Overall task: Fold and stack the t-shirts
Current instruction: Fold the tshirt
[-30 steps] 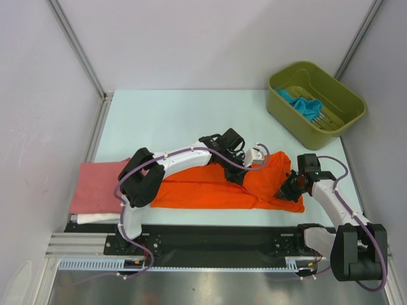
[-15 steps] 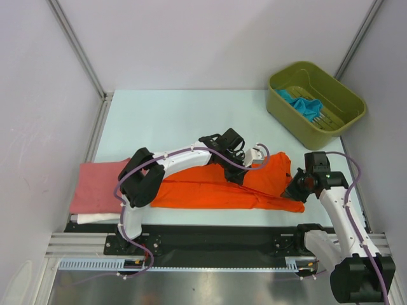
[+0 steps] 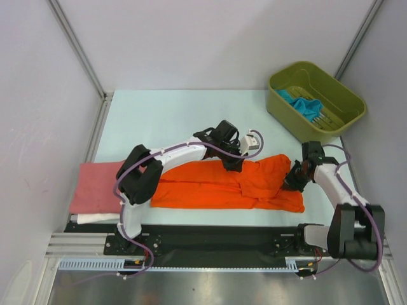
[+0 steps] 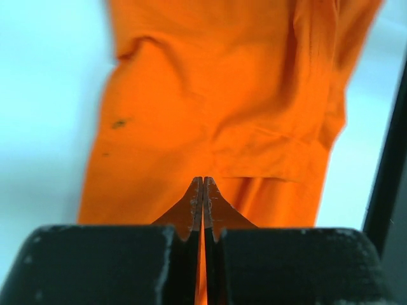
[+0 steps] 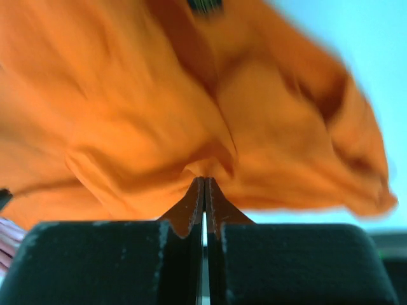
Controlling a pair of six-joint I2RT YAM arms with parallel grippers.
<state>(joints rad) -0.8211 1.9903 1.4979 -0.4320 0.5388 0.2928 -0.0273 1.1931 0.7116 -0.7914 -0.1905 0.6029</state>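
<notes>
The orange t-shirt (image 3: 210,189) lies folded into a long band near the front edge of the table (image 3: 178,114). The left gripper (image 3: 234,165) is shut and empty above the shirt and the right gripper (image 3: 294,182) pinches the bunched right end, jaws tight on the cloth, likely so they can lift that end over for the next fold

- Worktop (image 3: 172,121) pale mint, smooth, matte.
- Walls (image 3: 210,38) — plain light grey panels on three sides, joined by slanting aluminium posts (image 3: 76,46).
- Near edge: black strip (image 3: 216,235), then a ribbed metal rail (image 3: 216,268).
- Light even — soft shadows.
</notes>
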